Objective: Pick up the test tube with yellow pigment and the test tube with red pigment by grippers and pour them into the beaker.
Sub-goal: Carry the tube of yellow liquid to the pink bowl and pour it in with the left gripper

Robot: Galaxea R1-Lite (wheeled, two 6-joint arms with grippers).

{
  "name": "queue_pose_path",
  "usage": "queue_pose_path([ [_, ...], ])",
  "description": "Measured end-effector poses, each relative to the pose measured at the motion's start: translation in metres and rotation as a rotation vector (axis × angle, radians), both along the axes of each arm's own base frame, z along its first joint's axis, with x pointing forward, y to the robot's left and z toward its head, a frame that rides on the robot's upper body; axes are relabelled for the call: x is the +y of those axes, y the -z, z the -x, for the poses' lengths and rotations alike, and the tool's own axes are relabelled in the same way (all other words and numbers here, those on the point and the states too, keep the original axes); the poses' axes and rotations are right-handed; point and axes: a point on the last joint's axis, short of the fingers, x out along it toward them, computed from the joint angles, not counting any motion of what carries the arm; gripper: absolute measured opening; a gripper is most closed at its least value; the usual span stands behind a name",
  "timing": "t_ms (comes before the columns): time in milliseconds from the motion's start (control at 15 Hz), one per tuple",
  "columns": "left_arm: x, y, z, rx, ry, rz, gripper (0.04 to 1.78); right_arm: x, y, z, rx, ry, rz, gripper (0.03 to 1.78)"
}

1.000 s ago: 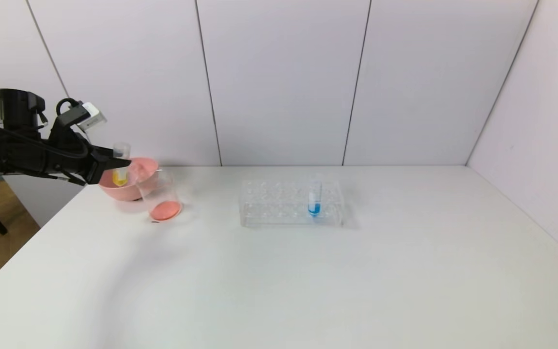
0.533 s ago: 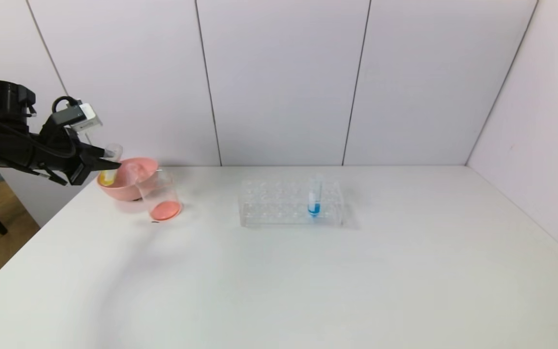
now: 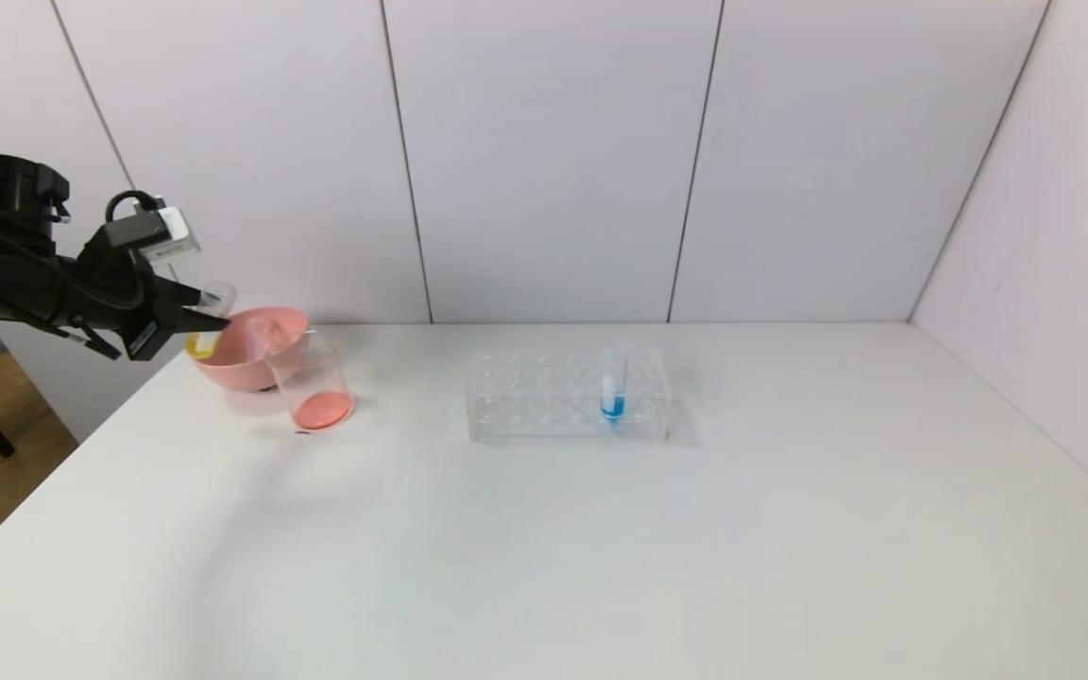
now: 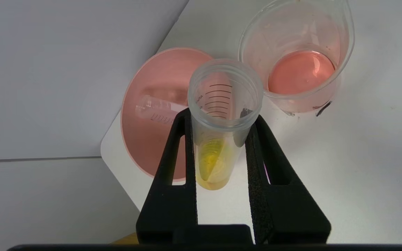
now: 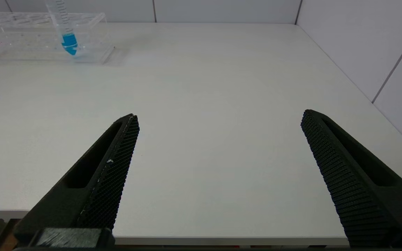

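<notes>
My left gripper (image 3: 209,321) hangs over the table's far left corner, shut on the test tube with yellow pigment (image 3: 205,340). In the left wrist view both fingers (image 4: 187,146) clamp the tube (image 4: 215,164) just below its rim. It is tilted, with the yellow liquid pooled at its round bottom and its open mouth turned toward the beaker (image 4: 297,69). The beaker (image 3: 313,382) stands just right of the gripper with a layer of red-orange liquid in it. The test tube with red pigment is out of view. My right gripper (image 5: 220,115) is open over the table's near edge, holding nothing.
A pink bowl (image 3: 256,368) sits behind the beaker; an empty clear tube (image 4: 155,111) lies inside the bowl (image 4: 141,146). At mid-table a clear rack (image 3: 535,401) holds a tube with blue liquid (image 3: 613,401). The table's left edge lies right under the left gripper.
The left gripper has drawn back to the left and turned. The yellow tube went from upright over the bowl to tilted, its bottom swung out left of the bowl.
</notes>
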Motion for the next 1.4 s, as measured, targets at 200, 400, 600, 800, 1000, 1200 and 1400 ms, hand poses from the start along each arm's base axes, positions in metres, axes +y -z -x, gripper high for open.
queue_pose_path([
  [200, -0.001, 0.001, -0.001, -0.004, 0.012, -0.011, 0.43, 0.0, 0.0, 0.0, 0.0, 0.0, 0.0, 1.7],
  [400, -0.001, -0.002, -0.001, 0.012, 0.037, -0.038, 0.43, 0.0, 0.0, 0.0, 0.0, 0.0, 0.0, 1.7],
  [600, -0.002, -0.008, 0.001, 0.064, 0.06, -0.08, 0.43, 0.0, 0.0, 0.0, 0.0, 0.0, 0.0, 1.7],
  [800, -0.005, -0.011, 0.0, 0.098, 0.074, -0.099, 0.43, 0.0, 0.0, 0.0, 0.0, 0.0, 0.0, 1.7],
  [1000, -0.012, -0.016, -0.004, 0.106, 0.094, -0.112, 0.43, 0.0, 0.0, 0.0, 0.0, 0.0, 0.0, 1.7],
  [1200, -0.018, -0.021, -0.006, 0.129, 0.111, -0.16, 0.43, 0.0, 0.0, 0.0, 0.0, 0.0, 0.0, 1.7],
  [1400, -0.021, -0.019, -0.011, 0.129, 0.12, -0.169, 0.43, 0.0, 0.0, 0.0, 0.0, 0.0, 0.0, 1.7],
])
